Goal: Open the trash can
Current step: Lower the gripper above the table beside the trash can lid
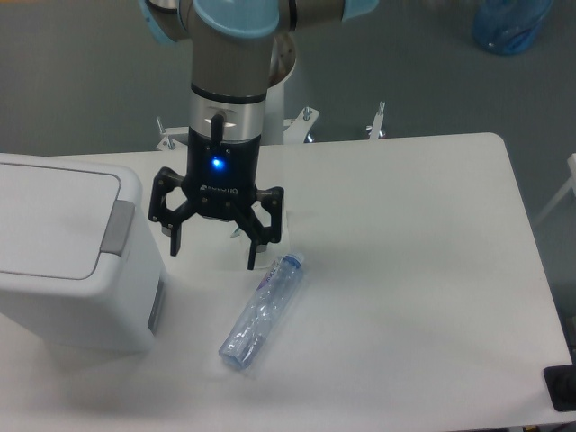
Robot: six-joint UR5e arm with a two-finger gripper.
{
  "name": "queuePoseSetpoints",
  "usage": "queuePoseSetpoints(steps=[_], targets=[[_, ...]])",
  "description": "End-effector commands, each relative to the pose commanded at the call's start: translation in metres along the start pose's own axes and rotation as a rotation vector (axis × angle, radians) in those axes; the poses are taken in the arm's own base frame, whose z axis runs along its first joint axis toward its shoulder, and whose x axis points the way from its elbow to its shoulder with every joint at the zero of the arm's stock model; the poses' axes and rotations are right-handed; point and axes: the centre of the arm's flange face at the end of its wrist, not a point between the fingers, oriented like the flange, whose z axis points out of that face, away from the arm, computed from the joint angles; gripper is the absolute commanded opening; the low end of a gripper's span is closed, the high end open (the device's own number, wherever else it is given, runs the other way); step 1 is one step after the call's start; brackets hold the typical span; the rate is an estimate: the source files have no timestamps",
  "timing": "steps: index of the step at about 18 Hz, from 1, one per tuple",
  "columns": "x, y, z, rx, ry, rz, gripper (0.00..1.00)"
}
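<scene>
Hovering over the counter (405, 270), our claw (213, 250) hangs with its fingers spread wide, holding nothing. We see the trash can (63, 256) at the counter's left edge, lid down, and a clear bottle (261, 310) lying just right of the claw.

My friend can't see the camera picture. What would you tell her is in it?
A robot arm's open, empty pincer hangs over a white table, between a big white trash can with its lid shut and a clear plastic bottle lying on its side.
</scene>
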Motion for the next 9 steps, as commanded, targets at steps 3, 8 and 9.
queuePoseSetpoints(steps=[3,8,9], targets=[[0.003,0.006,0.0,-0.01,0.004,-0.01,1.0],[0.013,0.013,-0.005,-0.012,0.006,-0.007,1.0],[0.013,0.013,-0.005,-0.012,0.006,-0.007,1.0]])
